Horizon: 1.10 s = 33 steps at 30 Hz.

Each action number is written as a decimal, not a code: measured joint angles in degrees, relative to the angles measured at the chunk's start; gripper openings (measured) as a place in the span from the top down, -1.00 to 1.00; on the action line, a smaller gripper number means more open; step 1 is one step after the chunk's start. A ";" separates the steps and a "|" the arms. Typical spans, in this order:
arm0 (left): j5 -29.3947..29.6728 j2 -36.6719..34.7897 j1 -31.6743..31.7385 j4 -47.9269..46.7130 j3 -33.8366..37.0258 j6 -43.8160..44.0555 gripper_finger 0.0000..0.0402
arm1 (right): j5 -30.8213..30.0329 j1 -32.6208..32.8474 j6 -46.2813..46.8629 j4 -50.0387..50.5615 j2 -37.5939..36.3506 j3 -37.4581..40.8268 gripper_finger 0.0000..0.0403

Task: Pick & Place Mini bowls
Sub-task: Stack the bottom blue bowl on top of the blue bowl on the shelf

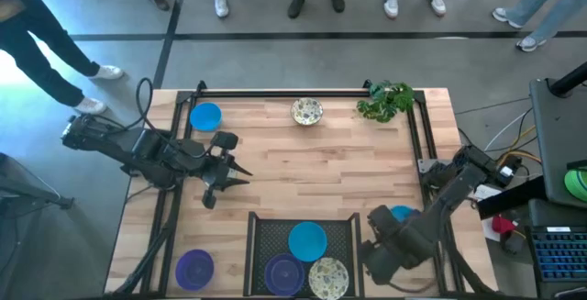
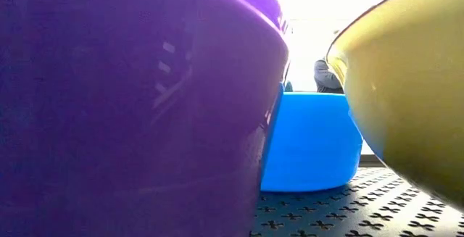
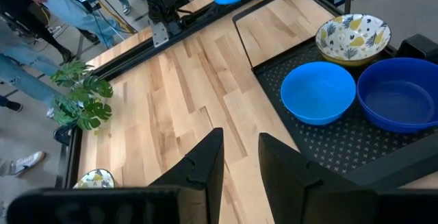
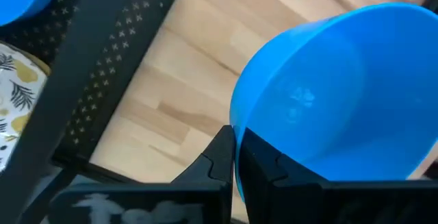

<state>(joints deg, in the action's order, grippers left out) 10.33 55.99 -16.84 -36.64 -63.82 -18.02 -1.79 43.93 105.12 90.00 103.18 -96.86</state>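
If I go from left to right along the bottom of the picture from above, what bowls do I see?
Purple bowl on the table → purple bowl in the tray → speckled cream bowl → blue bowl held by the right gripper.

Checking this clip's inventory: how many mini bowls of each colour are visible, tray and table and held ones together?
Blue: 3, at, in the tray, and held by the right hand.
Purple: 2, at and.
Cream patterned: 2, at and.
Total: 7
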 joint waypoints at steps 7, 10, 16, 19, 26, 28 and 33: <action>0.01 0.00 0.00 -0.52 0.08 0.04 0.52 | -0.02 -6.04 -12.21 -0.04 0.02 -0.39 0.95; 0.01 0.02 0.00 -0.66 0.12 0.04 0.52 | -0.07 -8.29 -16.86 0.07 0.02 -0.51 0.95; 0.01 0.02 0.00 -1.04 0.10 0.20 0.52 | -1.79 -12.02 -24.13 0.02 0.02 -1.15 0.95; 0.01 0.02 -0.02 -1.36 0.10 0.22 0.52 | -2.94 -13.65 -27.36 0.02 0.02 -1.42 0.95; 0.01 0.02 0.00 -1.45 0.12 0.28 0.52 | -4.16 -17.68 -34.42 0.03 0.02 -1.42 0.95; 0.01 0.02 0.00 -1.51 0.12 0.28 0.52 | -4.66 -18.89 -36.33 0.02 0.00 -1.42 0.95; 0.01 0.02 0.00 -1.66 0.10 0.67 0.52 | -6.72 -21.74 -40.84 -0.12 0.00 -1.42 0.95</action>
<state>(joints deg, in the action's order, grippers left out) 10.35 56.01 -16.84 -38.30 -63.72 -17.35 -8.51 22.19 64.29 89.88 103.18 -98.28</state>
